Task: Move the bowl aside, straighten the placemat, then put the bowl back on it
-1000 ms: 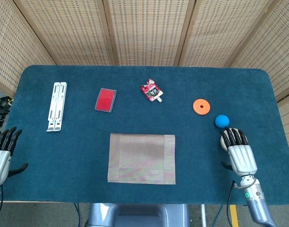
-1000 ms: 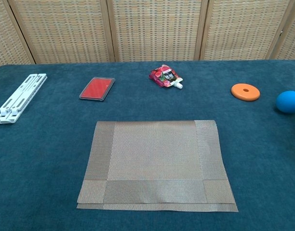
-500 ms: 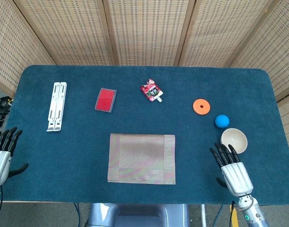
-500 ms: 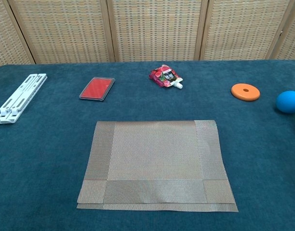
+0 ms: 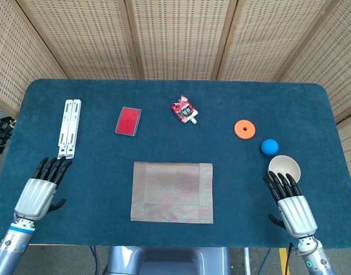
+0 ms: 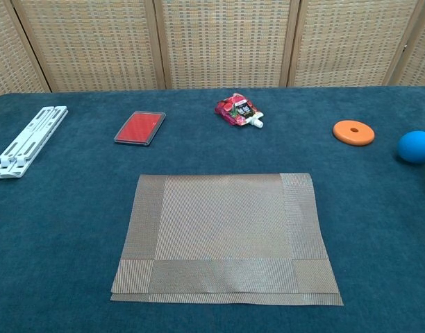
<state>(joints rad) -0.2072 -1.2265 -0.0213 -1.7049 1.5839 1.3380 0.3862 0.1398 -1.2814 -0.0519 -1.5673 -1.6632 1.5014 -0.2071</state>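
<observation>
- The bowl [image 5: 284, 168] is sitting well off to the right of the placemat [image 5: 172, 192], near the table's [image 5: 95, 206] right edge and just below the blue ball [image 5: 269, 146]; the first step, moving it aside, looks done.
- The placemat is lying flat near the front middle of the table with nothing on it; in the chest view [image 6: 226, 236] its edges are running roughly square to the table front, though a thin second layer is peeking out along its near edge.
- So the step in hand appears to be the straightening of the mat, or it may be already finished; I cannot tell which.
- The right hand [image 5: 292, 203] is hovering just in front of the bowl, its fingers [image 5: 280, 183] spread apart and holding nothing, tips pointing toward the bowl's near rim.
- The left hand [image 5: 41, 189] is moving over the front left of the table, well apart from the mat, fingers also apart and empty.
- If the mat still needs squaring, both hands are needing to come inward to its side edges.
- Otherwise the right hand is needing to close round the bowl's rim, lift it clear of the ball and orange disc [image 5: 244, 128], and set it on the mat's centre.
</observation>
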